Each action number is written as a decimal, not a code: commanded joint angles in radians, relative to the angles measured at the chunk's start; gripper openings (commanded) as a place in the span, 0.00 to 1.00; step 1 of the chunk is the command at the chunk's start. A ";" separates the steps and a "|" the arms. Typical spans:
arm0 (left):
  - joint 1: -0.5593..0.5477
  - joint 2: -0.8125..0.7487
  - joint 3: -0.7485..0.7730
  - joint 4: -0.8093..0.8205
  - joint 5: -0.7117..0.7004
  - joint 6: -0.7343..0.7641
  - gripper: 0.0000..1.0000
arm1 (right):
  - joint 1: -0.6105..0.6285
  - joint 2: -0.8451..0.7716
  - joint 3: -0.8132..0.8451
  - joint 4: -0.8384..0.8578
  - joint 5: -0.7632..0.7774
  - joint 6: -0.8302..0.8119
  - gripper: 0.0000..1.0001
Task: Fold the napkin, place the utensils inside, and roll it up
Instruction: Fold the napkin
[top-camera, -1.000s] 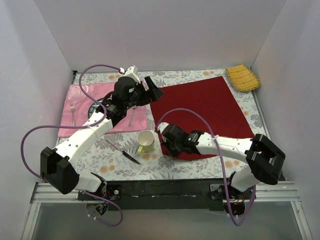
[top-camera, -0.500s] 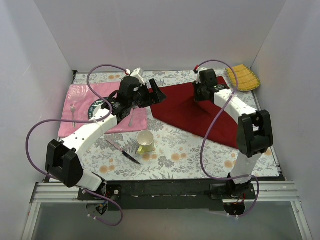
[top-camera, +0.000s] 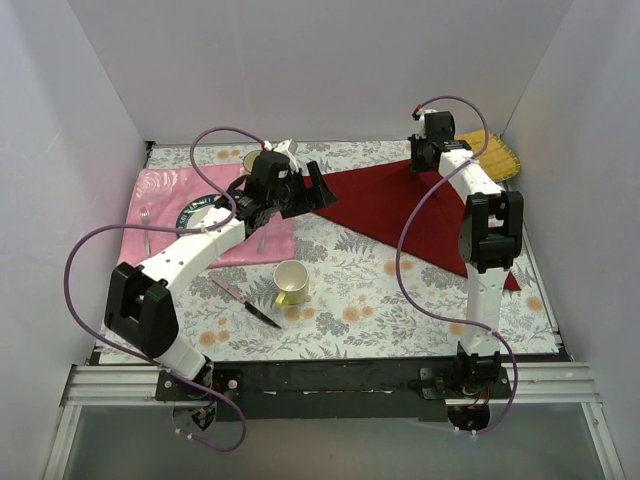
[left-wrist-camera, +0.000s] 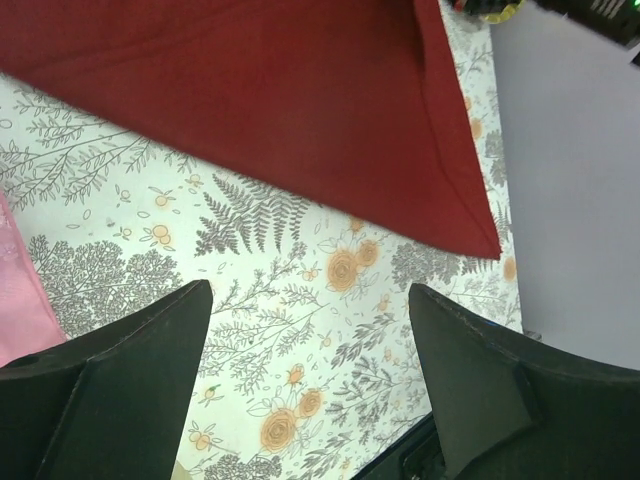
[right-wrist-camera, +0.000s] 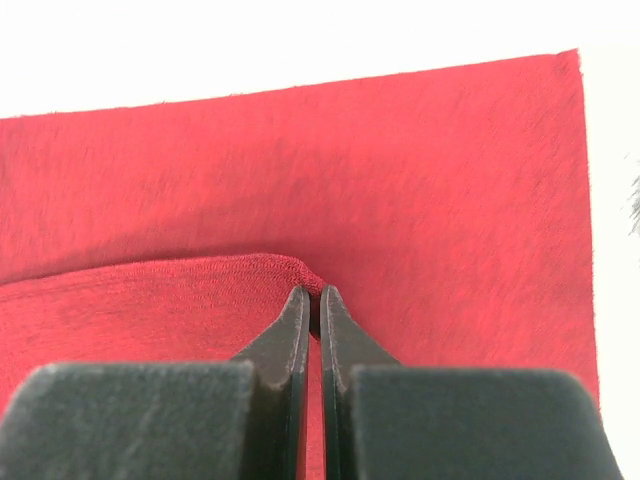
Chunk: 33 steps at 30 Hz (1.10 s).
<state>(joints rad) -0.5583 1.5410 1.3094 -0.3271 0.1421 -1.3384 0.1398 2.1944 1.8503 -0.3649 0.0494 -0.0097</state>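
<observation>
Evidently the first fold is the step in hand. The right hand (top-camera: 432, 150) reaches far beyond the cup (top-camera: 290, 283) and to its right, with its fingers pressed together on the napkin (top-camera: 400, 205) at the cloth's far edge. The right wrist view shows why the grip sits there. The right hand (right-wrist-camera: 312, 296) pinches a turned-over lip of the maroon napkin (right-wrist-camera: 450, 180) with a flat layer beneath it, so one corner seems to be held over the rest, which makes the triangle seen from above. The left hand (top-camera: 305, 190) holds nothing, its fingers wide apart. It hovers just beyond the cup, over the napkin's pointed left corner, probably ready to pin that corner so the cloth does not slide on the counter (top-camera: 380, 300). Its own camera shows only the napkin (left-wrist-camera: 250, 100) and patterned counter between the spread fingers of the left hand (left-wrist-camera: 308, 295). The knife (top-camera: 247, 303) lies just left of the cup on its near side. The fork (top-camera: 146, 225) lies well to the cup's left on the pink cloth (top-camera: 150, 190), beside a plate (top-camera: 192, 215). Both are apart from the napkin, sensibly out of the way until the fold lies flat.
</observation>
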 joint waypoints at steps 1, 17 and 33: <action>0.003 0.017 0.040 -0.030 0.013 0.013 0.80 | -0.040 0.053 0.147 -0.014 0.004 -0.024 0.01; 0.003 0.085 0.113 -0.033 0.030 0.001 0.89 | -0.098 0.143 0.247 0.021 -0.043 0.002 0.01; 0.005 0.096 0.122 -0.033 0.025 0.010 0.90 | -0.131 0.182 0.299 0.052 -0.043 0.050 0.01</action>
<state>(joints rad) -0.5583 1.6463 1.3907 -0.3592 0.1654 -1.3415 0.0212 2.3802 2.0983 -0.3641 0.0147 0.0200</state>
